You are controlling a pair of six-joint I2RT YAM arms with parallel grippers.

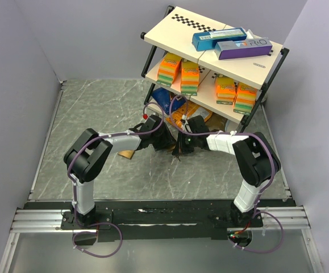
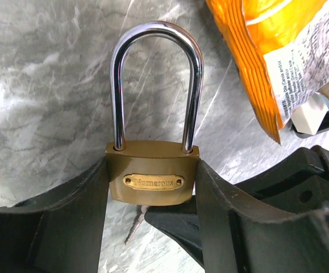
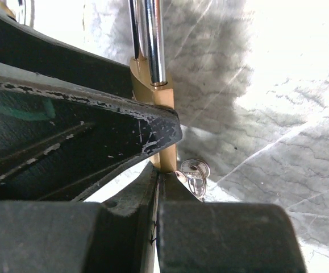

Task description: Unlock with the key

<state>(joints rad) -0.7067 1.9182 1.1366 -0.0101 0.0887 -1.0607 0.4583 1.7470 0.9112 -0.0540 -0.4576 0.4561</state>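
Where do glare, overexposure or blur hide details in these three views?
Left wrist: padlock sharp, glare streaks on its shackle. Right wrist: table at upper right washed out white, near fingers dark and soft, key readable. Top external: even light, no glare, but centre detail tiny.

rack (image 1: 170,34) at the counter's far right corner; padlock (image 2: 153,179) mid-counter before it, key (image 3: 197,173) at its underside, snack bag (image 2: 266,57) nearby.

Both arms reaching forward, converging at counter's middle. Left end effector (image 2: 153,190) clamping padlock (image 2: 153,165); right end effector (image 3: 159,182) pinching key (image 3: 195,173).
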